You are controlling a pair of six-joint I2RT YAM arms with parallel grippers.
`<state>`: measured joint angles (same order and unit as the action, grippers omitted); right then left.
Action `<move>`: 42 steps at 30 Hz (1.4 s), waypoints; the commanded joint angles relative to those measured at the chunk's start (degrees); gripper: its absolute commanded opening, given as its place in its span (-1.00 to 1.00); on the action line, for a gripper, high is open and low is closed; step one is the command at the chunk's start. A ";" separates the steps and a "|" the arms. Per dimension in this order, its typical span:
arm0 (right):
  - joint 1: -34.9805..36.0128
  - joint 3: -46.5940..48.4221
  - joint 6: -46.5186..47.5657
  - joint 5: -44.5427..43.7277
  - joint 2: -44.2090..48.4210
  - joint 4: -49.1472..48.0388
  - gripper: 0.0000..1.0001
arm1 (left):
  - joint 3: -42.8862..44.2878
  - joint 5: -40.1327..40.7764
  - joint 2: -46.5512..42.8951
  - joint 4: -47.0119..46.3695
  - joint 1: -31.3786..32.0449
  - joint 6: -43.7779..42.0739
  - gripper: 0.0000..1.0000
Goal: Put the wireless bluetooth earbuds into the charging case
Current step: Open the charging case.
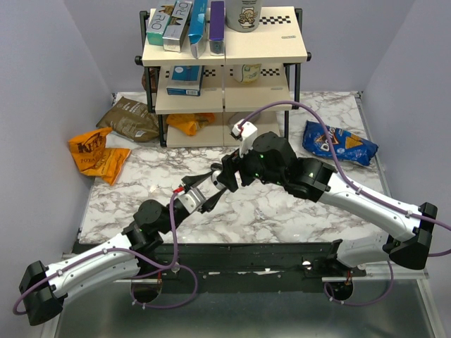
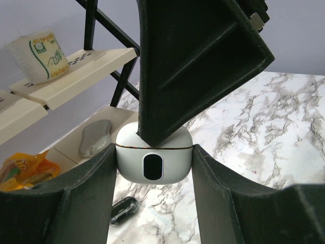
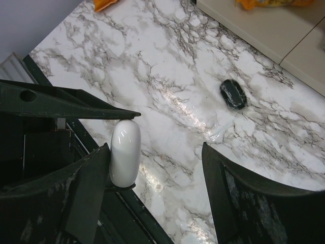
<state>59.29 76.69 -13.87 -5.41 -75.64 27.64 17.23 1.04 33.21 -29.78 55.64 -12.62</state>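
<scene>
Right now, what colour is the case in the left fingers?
Case: white, dark oval mark; clearest in left wrist view.

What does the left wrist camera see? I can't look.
A white rounded case is pinched in the left claw, with the other arm's finger crossing its top. Below lies a small black thing on the marble table.

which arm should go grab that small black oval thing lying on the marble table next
Right. Its end effector is open and holds nothing, and the black oval object lies on the table ahead of it. The left end effector is shut on the white case, so it is occupied.
</scene>
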 commanded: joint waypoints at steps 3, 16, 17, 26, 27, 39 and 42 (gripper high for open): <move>-1.19 -1.45 -0.02 -1.80 1.19 2.42 0.59 | 0.70 1.16 -1.04 -1.24 0.35 -0.83 -1.00; -1.63 -2.24 -0.37 -3.02 2.68 2.60 0.58 | 0.52 1.60 -1.39 -1.16 0.44 -0.82 -1.00; -1.63 -2.42 -0.46 -3.03 2.95 2.51 0.58 | 0.52 1.60 -1.48 -1.16 0.52 -0.82 -1.00; -1.63 -3.82 -0.81 3.65 5.94 -3.20 0.53 | 0.52 1.86 -1.40 -0.98 0.61 -0.56 -1.00; -1.63 -3.74 -0.98 4.09 5.68 -3.38 0.52 | 0.52 1.86 -1.22 -1.16 0.61 -0.56 -1.00; -2.33 -2.77 -1.78 4.97 1.72 -3.03 0.20 | 0.87 1.51 -2.36 -1.25 0.79 -0.03 -1.00; -2.68 -2.68 -1.95 6.90 1.37 -3.38 0.15 | 0.61 1.60 -2.89 -0.98 0.88 0.14 -1.00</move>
<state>57.32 73.71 -15.44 -1.56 -73.63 25.08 17.23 2.11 31.75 -29.08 56.01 -12.60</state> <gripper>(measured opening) 0.586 0.623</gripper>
